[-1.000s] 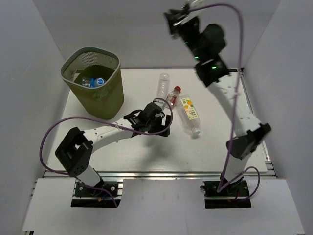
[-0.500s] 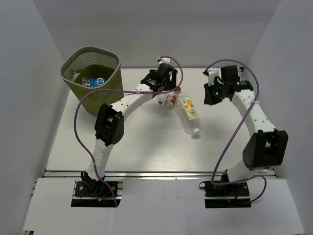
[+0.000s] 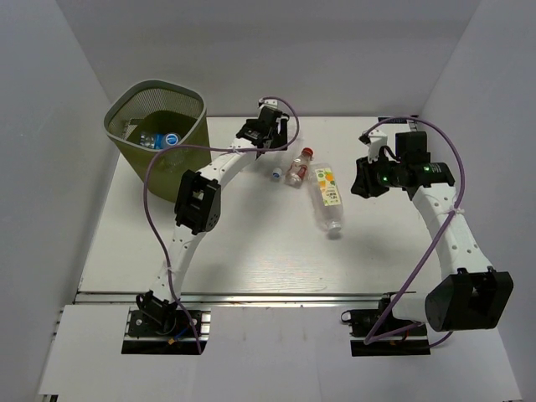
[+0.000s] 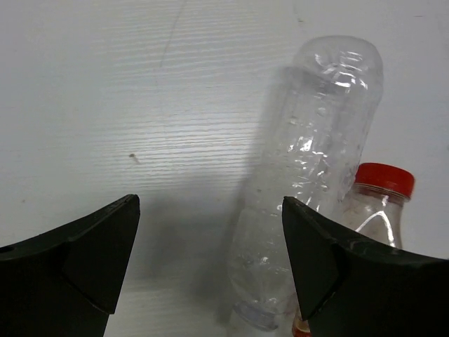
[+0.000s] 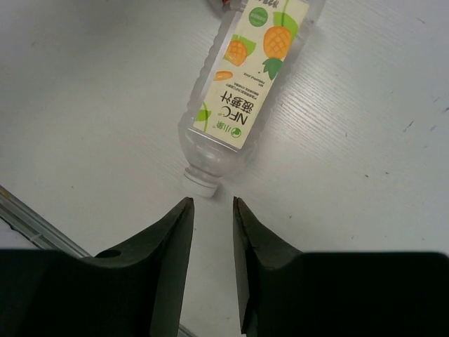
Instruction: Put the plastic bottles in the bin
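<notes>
**Inspector:** Status of the bottles is requested.

**Assessor:** Several bottles (image 3: 163, 139) are seen inside the bin (image 3: 167, 174). Three are left on the bench (image 3: 251, 251): a clear bottle (image 4: 316, 161), a red-capped bottle (image 4: 382, 203) touching it, and a juice bottle (image 5: 245, 91) just beside them.

**Inspector:** And the end effectors?

**Assessor:** The left end effector (image 4: 209, 210) is spread wide with nothing held. It is offset from the clear bottle, with one finger (image 4: 330, 267) over the bottle's lower part. The right end effector (image 5: 212, 203) is parted only narrowly, with nothing between the jaws. The juice bottle's cap is just ahead of its tips.

**Inspector:** Hazards?

**Assessor:** Two are judged likely. If the left jaws are closed from this offset, the clear bottle may be nudged into the red-capped one or both may be pinched. Either bottle could then be sent rolling. If the right jaws are lowered at this narrow gap, the juice bottle cannot be admitted. It would be struck and pushed along the bench.
</notes>
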Robot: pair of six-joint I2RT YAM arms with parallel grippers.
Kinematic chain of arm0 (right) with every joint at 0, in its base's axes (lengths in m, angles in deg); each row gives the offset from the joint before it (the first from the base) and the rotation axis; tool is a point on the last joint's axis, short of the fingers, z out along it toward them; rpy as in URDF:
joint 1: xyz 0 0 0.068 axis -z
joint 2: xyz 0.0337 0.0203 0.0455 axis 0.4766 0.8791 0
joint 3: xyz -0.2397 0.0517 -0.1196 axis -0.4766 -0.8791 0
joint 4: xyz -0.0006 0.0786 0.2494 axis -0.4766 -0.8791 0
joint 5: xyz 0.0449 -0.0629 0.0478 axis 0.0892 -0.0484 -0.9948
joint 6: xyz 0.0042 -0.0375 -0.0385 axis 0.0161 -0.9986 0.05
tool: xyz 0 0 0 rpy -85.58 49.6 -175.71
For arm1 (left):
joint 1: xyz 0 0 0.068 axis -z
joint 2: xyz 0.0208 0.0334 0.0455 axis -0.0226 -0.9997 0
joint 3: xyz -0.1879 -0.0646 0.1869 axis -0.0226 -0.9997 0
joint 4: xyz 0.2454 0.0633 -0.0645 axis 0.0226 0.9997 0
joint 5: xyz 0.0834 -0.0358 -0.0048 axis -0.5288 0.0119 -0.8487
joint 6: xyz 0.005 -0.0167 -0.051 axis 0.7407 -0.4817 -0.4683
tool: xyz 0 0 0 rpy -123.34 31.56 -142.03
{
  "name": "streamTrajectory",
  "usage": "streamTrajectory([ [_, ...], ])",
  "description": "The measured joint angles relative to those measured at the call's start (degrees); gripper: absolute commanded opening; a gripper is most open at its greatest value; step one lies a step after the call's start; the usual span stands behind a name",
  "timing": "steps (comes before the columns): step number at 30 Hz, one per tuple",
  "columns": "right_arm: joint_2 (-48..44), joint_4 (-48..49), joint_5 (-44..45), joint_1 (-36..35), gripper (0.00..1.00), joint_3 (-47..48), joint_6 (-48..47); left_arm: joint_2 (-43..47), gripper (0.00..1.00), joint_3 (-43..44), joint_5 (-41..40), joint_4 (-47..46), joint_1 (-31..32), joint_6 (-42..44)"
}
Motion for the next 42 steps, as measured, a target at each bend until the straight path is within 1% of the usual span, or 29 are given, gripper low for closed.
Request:
streamTrajectory([
  [3, 0.0, 0.1, 0.0, 0.3, 0.37, -1.1, 0.0, -0.2, 0.92, 0.0, 2.4, -2.1, 0.5, 0.1],
  [9, 0.1, 0.2, -0.3, 0.7, 0.37, -2.4, 0.2, -0.2, 0.92, -2.8, 7.5, -5.1, 0.9, -0.5],
  [11, 0.2, 0.4, -0.4, 0.7, 0.38, -2.4, 0.6, -0.2, 0.92, -3.3, 9.8, -6.0, 1.0, -0.5],
  [17, 0.9, 1.0, -0.5, 0.7, 0.4, -2.4, 1.0, -0.3, 0.92, -4.4, 14.4, -6.8, 1.4, 0.8],
  [20, 0.9, 1.4, -0.6, 0.7, 0.4, -2.5, 1.1, -0.2, 0.92, -7.2, 16.4, -8.4, 1.7, 2.0],
  [23, 0.9, 1.9, -0.6, 0.7, 0.4, -3.1, 1.2, -0.4, 0.9, -9.0, 18.2, -6.8, 1.8, 3.7],
  [27, 0.9, 1.9, -0.8, 0.7, 0.4, -3.9, 1.4, -0.5, 0.7, -9.0, 18.7, -5.9, 2.0, 5.8],
  [28, 0.9, 1.9, -0.8, 0.7, 0.4, -3.9, 1.5, -0.5, 0.59, -9.2, 18.6, -5.8, 2.1, 6.0],
  [29, 0.9, 1.9, -0.9, 0.7, 0.38, -3.9, 1.5, -0.3, 0.54, -9.5, 18.5, -6.0, 2.1, 6.1],
  [31, 0.9, 1.9, -1.0, 0.7, 0.38, -3.9, 1.4, 0.3, 0.45, -10.2, 18.4, -6.3, 2.1, 6.6],
  [33, 0.9, 1.9, -1.3, 0.7, 0.48, -4.0, 1.4, 1.1, 0.43, -11.0, 18.2, -6.0, 2.1, 7.0],
  [34, 0.9, 1.9, -1.7, 0.7, 0.58, -4.2, 1.2, 1.5, 0.43, -11.0, 18.0, -5.6, 2.1, 7.1],
  [35, 0.9, 1.9, -2.3, 0.7, 0.77, -4.4, 0.9, 2.1, 0.41, -11.1, 17.6, -5.2, 2.1, 7.0],
  [36, 0.9, 1.9, -2.5, 0.7, 0.82, -4.4, 1.1, 3.0, 0.41, -11.3, 17.2, -4.8, 2.1, 7.1],
  [37, 0.9, 2.0, -3.0, 0.7, 0.85, -4.6, 0.8, 4.3, 0.41, -11.3, 16.7, -4.2, 2.1, 7.1],
  [40, 1.7, 2.2, -5.0, 0.3, 0.85, -4.8, 1.4, 10.1, 0.41, -11.2, 15.1, -3.5, 2.3, 7.3],
  [41, 2.4, 2.3, -5.6, 0.3, 0.83, -4.8, 1.9, 12.7, 0.41, -11.2, 14.4, -3.1, 2.3, 7.4],
  [42, 3.3, 2.4, -6.3, 0.2, 0.78, -4.8, 2.6, 16.0, 0.41, -11.0, 13.6, -2.8, 2.3, 7.7],
])
